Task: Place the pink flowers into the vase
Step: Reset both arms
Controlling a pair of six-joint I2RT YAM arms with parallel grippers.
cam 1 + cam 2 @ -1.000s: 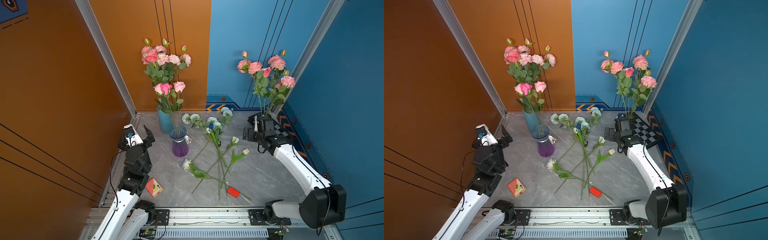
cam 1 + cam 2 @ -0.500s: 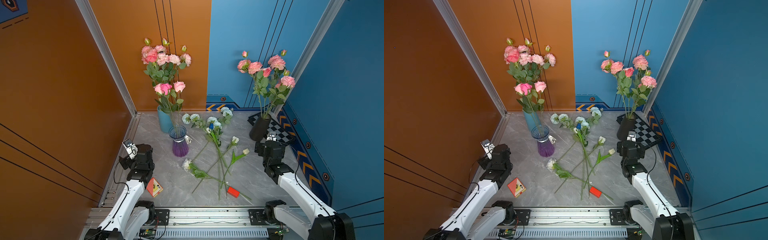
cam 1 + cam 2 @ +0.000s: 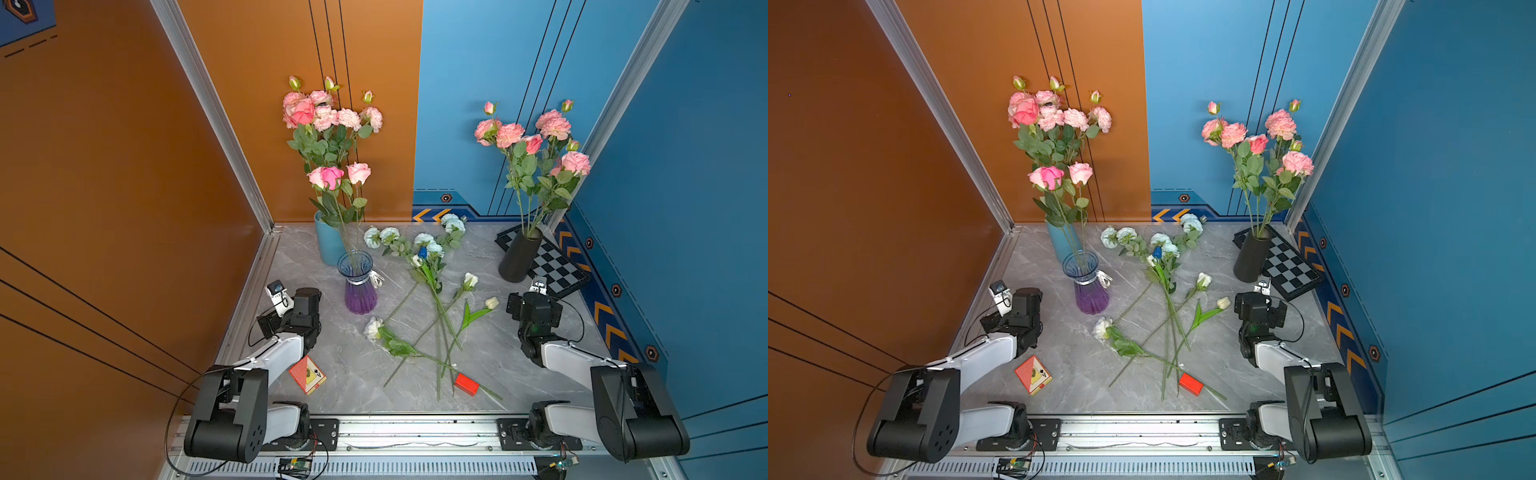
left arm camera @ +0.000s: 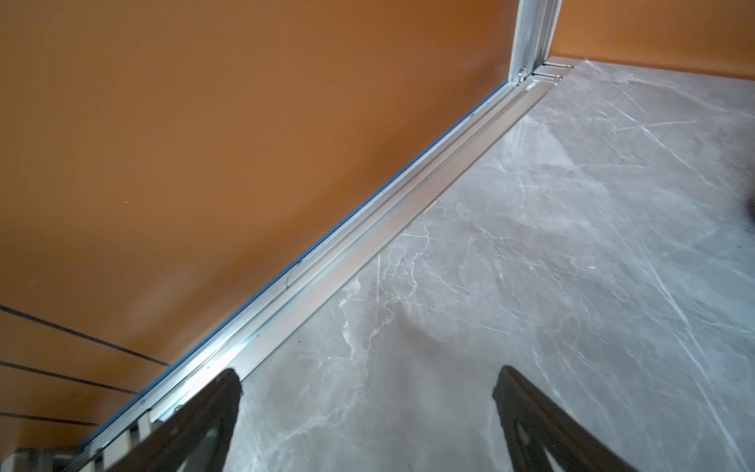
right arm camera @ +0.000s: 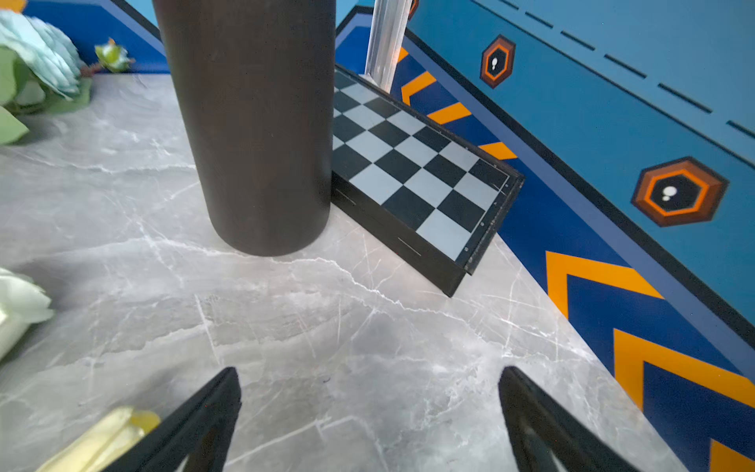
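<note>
Pink flowers stand in three vases in both top views. One ruffled bunch (image 3: 328,112) sits in a teal vase (image 3: 326,245) at the back. Three pink roses (image 3: 332,176) stand in a clear purple-bottomed glass vase (image 3: 359,286). Another bunch (image 3: 536,137) fills a black vase (image 3: 519,257) at the right. My left gripper (image 4: 367,388) hangs open low over bare table by the orange wall. The right gripper (image 5: 369,388) is open too, a short way in front of the black vase (image 5: 261,122). Neither holds anything.
Pale blue flowers (image 3: 424,249) and white flowers (image 3: 372,328) lie crossed mid-table. A red block (image 3: 466,384) lies on their stem ends. A card pack (image 3: 307,374) lies beside the left arm (image 3: 274,353). A chessboard (image 3: 552,266) lies behind the black vase.
Both arms have drawn back from the vases toward the front rail and folded down low. The grippers stayed open and empty.
</note>
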